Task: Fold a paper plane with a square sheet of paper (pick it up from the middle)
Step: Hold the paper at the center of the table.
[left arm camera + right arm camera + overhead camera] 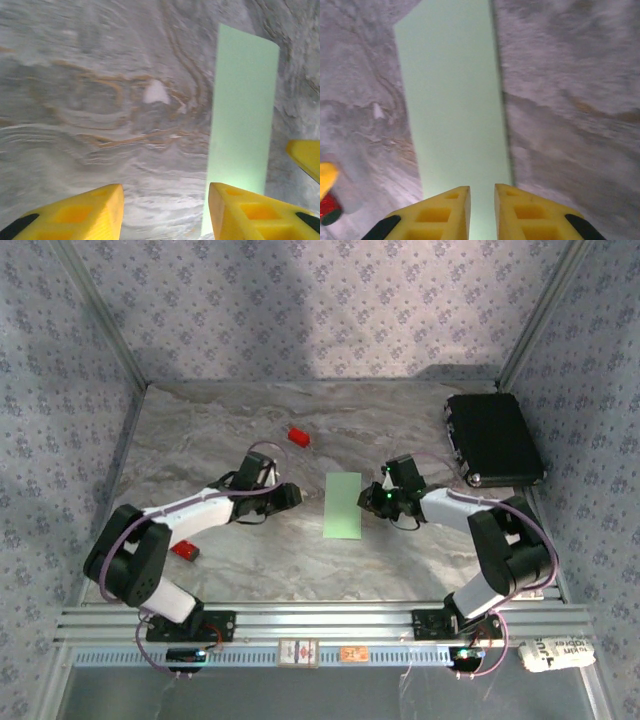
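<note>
Lying flat on the marbled worktop, the square sheet of paper is already halved into a narrow pale-green strip. It is not yet anything like a pointed plane. Seen from above, the strip's long axis runs away from the arm bases with a slight lean, and the two hands face it from either side at about its mid-length.

The right hand is the nearer one. It sits over the strip's right long edge, and in its own wrist view the green surface stretches straight ahead from under its fingers. Its jaws are drawn almost together, with only a thin slit between them. The paper shows through that slit, lying flat beneath the fingers, so the hand grips nothing.

The left hand is moving just beside the strip's left long edge. Its jaws stand roughly half apart and hold nothing, and the paper passes under its right finger only at the margin of the wrist view.

Judging by this layout, the next move probably belongs to the right hand, working across the strip's short width at the middle. The left hand is placed to pin or catch the opposite edge. A small red block lies beyond the strip's far end on the left-hand side, well apart from it.
</note>
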Motion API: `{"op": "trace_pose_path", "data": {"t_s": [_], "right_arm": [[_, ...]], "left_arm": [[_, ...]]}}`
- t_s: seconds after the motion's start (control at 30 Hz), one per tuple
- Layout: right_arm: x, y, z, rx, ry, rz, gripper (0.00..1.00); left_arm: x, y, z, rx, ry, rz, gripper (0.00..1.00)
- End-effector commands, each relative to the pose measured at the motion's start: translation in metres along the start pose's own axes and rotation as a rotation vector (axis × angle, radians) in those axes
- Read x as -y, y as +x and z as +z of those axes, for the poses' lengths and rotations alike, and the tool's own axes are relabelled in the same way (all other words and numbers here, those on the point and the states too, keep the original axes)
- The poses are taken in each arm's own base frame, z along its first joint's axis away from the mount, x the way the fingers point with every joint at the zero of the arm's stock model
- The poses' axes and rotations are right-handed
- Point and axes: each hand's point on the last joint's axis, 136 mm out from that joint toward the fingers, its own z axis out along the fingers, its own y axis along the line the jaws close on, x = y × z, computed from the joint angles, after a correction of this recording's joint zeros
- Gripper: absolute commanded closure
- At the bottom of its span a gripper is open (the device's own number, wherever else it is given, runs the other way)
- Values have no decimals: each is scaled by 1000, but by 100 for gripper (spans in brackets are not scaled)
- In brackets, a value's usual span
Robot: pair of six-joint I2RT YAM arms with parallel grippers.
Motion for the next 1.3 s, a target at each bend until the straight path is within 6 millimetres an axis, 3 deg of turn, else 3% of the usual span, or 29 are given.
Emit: {"op": "trace_pose_path", "data": {"t_s": [0.0,0.2,0.37,0.73,0.93,1.27], "right_arm": [[-24,-5,6,-19,-122,14,83],[-19,-4,20,-57,-129,36,89],[-2,0,26,-78,-115,66,90],[35,37,28,-146,-98,107,90],[31,37,27,-147,-124,101,90],[32,37,27,-148,-116,101,90]], "left_arm": [[24,3,7,-58,82,13,53],[26,10,13,-101,95,7,54],[29,13,17,-132,114,2,54],[57,17,39,-245,224,-15,55],[62,24,52,-283,208,-8,58],[50,38,68,-343,116,-10,57]]}}
